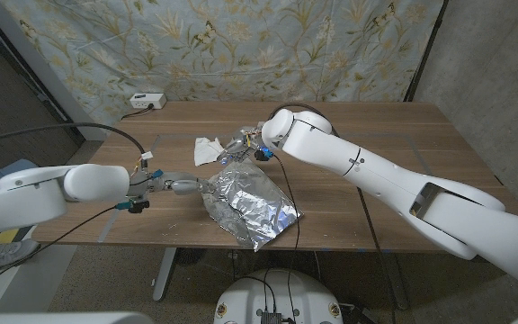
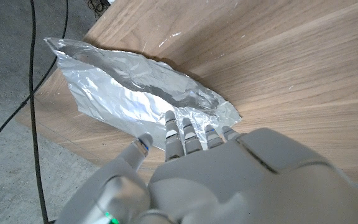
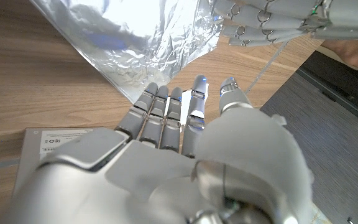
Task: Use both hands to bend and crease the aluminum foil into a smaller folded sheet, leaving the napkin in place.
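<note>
Lying crumpled near the table's (image 1: 403, 135) front edge, the aluminum foil (image 1: 252, 205) has 1 corner past the rim, so a careless push could slide it off. Both hands hold nothing: the left hand (image 1: 183, 184) reaches its straight, close-set fingers to the sheet's left edge, the right hand (image 1: 244, 144) hovers at the far edge with fingers extended. That hand could drag the napkin (image 1: 209, 149) just beside it. Actual fingertip contact is hard to make out.
</note>
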Motion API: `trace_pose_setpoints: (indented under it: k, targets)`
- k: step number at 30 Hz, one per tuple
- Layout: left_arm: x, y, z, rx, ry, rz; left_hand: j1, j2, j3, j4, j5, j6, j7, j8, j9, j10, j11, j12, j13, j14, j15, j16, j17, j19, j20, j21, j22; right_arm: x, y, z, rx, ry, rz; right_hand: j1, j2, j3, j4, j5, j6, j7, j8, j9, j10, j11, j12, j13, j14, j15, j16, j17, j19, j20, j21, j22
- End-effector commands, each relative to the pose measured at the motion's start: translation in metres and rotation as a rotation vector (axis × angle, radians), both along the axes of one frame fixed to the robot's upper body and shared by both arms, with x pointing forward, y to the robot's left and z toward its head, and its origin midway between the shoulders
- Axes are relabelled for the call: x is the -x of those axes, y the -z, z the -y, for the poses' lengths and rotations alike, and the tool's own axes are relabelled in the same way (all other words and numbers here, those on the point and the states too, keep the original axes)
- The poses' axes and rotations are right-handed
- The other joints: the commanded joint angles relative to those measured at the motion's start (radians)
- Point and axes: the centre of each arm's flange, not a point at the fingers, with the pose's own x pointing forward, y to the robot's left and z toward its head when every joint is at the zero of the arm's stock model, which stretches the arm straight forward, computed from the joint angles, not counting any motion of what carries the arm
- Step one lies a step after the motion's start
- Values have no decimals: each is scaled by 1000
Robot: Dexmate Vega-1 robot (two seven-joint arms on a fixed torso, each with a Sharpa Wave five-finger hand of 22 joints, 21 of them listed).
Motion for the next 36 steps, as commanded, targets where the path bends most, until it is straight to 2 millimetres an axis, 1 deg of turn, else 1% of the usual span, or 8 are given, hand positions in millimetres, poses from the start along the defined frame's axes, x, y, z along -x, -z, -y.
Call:
trace_pose_setpoints:
  k: [1, 10, 13, 24, 29, 36]
  targets:
    - [6, -6, -11, 48, -33, 6, 11, 1, 3, -5, 3, 2, -3, -2, 5, 4, -4, 0, 3, 0, 0, -1, 2, -48, 3, 6, 2, -8, -5, 7, -21, 6, -5, -6, 2, -1, -4, 3, -1, -1, 2, 3, 3, 9, 1, 4, 0, 3, 1, 6, 6, -1, 1, 2]
    - [-1, -13, -6, 67, -43, 89, 14, 0, 2, -8, 3, -19, -3, -9, 5, 1, -2, -2, 3, -1, -1, -2, 2, -51, 1, 4, 2, -13, -5, 13, -22, 12, -20, -10, 6, -1, -5, 3, -4, 4, 4, 2, 4, 11, 2, 4, 0, 2, 1, 6, 10, -4, 2, 2]
    - [-2, -15, -2, 67, -39, 108, 15, -1, 1, -9, 3, -27, -3, -11, 5, -2, 2, -4, 3, -2, 0, -2, 2, -52, 1, 3, 2, -15, -5, 16, -25, 15, -23, -11, 6, -1, -5, 3, -4, 4, 4, 2, 4, 10, 2, 4, 1, 2, 2, 6, 10, -4, 2, 2]
    - [-10, -16, 15, 74, -24, 184, 17, -7, -4, -13, 1, -50, -4, -15, 5, -14, -1, -9, 3, -3, -2, -3, 2, -52, -1, 2, 2, -18, -3, 31, -44, 31, -37, -17, 10, -2, -3, 3, -3, 4, 6, 1, 8, 10, 4, 4, 2, 2, 3, 6, 11, -6, 2, 2]
    - [-15, -15, 23, 46, -7, 165, 17, -8, -6, -14, 1, -54, -8, -14, 4, -17, -2, -9, 3, -5, -1, -4, 2, -52, -1, 1, 2, -21, -3, 40, -64, 46, -42, -20, 12, -3, -2, 3, -3, 3, 6, 0, 7, 10, 4, 4, 2, 1, 3, 7, 11, -7, 3, 2]
    - [-18, -14, 25, 13, -15, 137, 18, -8, -8, -15, 0, -55, -8, -12, 4, -16, -4, -8, 3, -5, -3, -4, 3, -54, 0, 0, 2, -27, -4, 50, -92, 65, -44, -25, 15, -3, -1, 3, -6, 5, 6, 0, 7, 8, 4, 4, 1, 2, 3, 7, 11, -8, 2, 2]
